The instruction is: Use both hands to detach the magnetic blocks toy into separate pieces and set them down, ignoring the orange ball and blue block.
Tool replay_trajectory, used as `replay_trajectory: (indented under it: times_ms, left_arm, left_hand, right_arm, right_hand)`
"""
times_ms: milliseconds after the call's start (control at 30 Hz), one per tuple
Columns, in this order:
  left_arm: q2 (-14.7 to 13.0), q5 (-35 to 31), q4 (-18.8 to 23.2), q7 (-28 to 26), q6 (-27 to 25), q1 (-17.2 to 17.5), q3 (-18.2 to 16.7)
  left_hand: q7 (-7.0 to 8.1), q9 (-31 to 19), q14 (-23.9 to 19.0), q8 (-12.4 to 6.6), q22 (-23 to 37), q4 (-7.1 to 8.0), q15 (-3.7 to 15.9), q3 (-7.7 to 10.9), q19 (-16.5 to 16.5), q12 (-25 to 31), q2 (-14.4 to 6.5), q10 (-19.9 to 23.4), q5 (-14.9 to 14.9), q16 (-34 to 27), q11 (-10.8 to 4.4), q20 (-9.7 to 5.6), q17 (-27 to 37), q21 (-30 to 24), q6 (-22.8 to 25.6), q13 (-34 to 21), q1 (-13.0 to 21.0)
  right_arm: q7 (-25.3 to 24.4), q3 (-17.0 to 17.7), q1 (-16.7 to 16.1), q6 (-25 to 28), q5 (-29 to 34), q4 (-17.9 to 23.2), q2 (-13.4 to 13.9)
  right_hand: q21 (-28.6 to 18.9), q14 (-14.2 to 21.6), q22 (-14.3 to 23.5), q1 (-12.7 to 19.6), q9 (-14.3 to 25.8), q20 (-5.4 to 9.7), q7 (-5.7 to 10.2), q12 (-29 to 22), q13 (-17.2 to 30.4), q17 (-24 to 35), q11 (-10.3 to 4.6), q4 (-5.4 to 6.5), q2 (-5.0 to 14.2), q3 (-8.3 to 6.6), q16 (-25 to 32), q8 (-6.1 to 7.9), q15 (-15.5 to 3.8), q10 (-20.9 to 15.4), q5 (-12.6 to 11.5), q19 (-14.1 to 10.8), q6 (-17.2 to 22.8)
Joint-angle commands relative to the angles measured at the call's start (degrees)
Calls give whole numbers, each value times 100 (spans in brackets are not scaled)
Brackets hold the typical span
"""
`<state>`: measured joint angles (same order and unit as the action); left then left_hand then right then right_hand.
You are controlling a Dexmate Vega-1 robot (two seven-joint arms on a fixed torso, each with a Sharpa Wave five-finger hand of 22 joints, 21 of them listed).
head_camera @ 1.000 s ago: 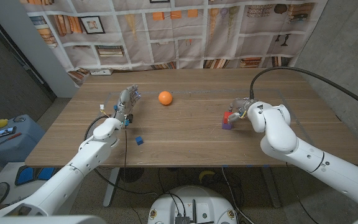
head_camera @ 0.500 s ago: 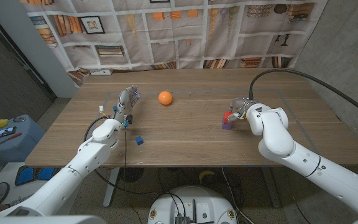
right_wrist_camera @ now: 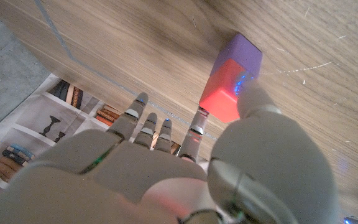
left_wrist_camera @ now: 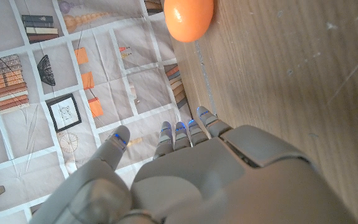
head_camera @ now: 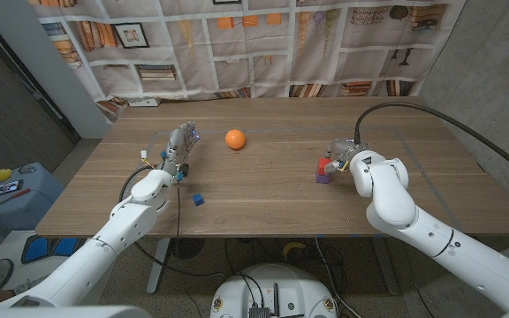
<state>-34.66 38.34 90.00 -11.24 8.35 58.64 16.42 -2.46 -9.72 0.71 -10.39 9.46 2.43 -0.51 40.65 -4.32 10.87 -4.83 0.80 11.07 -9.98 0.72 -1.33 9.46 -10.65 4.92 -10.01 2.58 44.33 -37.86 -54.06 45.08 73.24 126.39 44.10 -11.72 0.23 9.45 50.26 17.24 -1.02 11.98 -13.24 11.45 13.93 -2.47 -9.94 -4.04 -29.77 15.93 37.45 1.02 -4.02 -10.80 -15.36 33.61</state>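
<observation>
The magnetic blocks toy (head_camera: 322,170), a red block joined to a purple one (right_wrist_camera: 232,78), sits on the table right of centre. My right hand (head_camera: 343,155) is against its right side. In the right wrist view the thumb (right_wrist_camera: 253,99) presses on the red block and a fingertip (right_wrist_camera: 196,124) lies on the block's other side, and the hand is closing on the toy. My left hand (head_camera: 181,145) is held above the table at the left with fingers (left_wrist_camera: 185,129) extended and nothing in it. The orange ball (head_camera: 234,139) lies to the right of that hand. The small blue block (head_camera: 198,200) lies nearer the front edge.
The wooden table (head_camera: 263,199) ends at a wall hanging printed with bookshelves (head_camera: 263,44) at the back. A black cable (head_camera: 431,110) arcs over the right arm. The orange ball (left_wrist_camera: 189,17) sits ahead of the left hand's fingers.
My right forearm and elbow have swung a little to the left while the hand stays at the toy. The left arm, ball and blue block have not moved.
</observation>
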Motion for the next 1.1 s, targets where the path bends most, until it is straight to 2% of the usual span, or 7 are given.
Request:
replay_trajectory:
  times_ms: [33, 133, 167, 433, 767, 1100]
  left_arm:
    - [-22, -23, 101, -47, -9, 59, -19]
    - [-26, -28, 122, -39, -3, 65, -17]
    - [-24, -25, 128, -33, 1, 67, -16]
    - [-46, -48, 207, -19, 23, 109, -11]
    - [-122, -122, 348, -2, 41, 147, -15]
    - [-206, -153, 489, -2, -17, 187, -34]
  left_hand:
    - [8, -35, -17, -18, 31, 5, -20, 48, -24, 13, -417, 64, -10, -8, 6, 39, 14, -31, 48, -9, -77]
    - [13, -35, -15, -17, 31, 6, -28, 50, -22, 12, -416, 64, -10, -7, 0, 42, 15, -30, 48, -9, -78]
    - [11, -35, -16, -16, 31, 6, -28, 51, -23, 12, -415, 65, -10, -8, 0, 40, 15, -31, 48, -9, -78]
    - [14, -35, -17, -13, 32, 5, -27, 59, -19, 12, -411, 67, -11, -7, 3, 58, 14, -29, 47, -9, -81]
    - [13, -35, -12, -14, 32, -1, -30, 67, -19, 9, -408, 63, -12, -4, 4, 63, 12, -28, 55, -9, -79]
    - [13, -34, -17, -11, 32, -18, -30, 77, -19, 10, -403, 66, -13, -3, 6, 64, 8, -28, 54, -9, -70]
  right_arm:
    - [-320, 208, -200, -97, -30, 74, -51]
    - [-430, 295, -251, -114, -137, 127, -44]
    - [-465, 330, -270, -111, -190, 147, -46]
    - [-654, 493, -345, -60, -486, 278, -16]
    - [-1198, 763, -458, -8, -1313, 443, 55]
    - [-1739, 772, -407, 89, -1987, 526, 224]
  right_hand:
    - [-19, 57, 32, 122, 48, 8, 42, -41, 17, 23, -5, 20, 90, 25, 50, 112, -13, -108, -1, -77, 229]
    - [-10, 62, 32, 145, 59, 19, 47, -44, 15, 30, -16, 28, 124, 32, 54, 164, -24, -152, -1, -82, 328]
    - [-2, 62, 32, 160, 72, 25, 48, -35, 14, 38, -24, 42, 167, 41, 58, 222, -40, -171, -3, -87, 439]
    - [4, 74, 33, 177, 87, 30, 60, -41, 12, 47, -23, 46, 194, 63, 65, 263, -43, -238, -3, -104, 499]
    - [16, 79, 32, 188, 106, 33, 56, -32, 10, 58, -32, 58, 233, 91, 71, 334, -60, -279, -4, -107, 628]
    - [22, 121, 33, 164, 93, 40, 51, -38, 9, 75, -70, 98, 322, 139, 94, 428, -91, -386, -7, -136, 865]
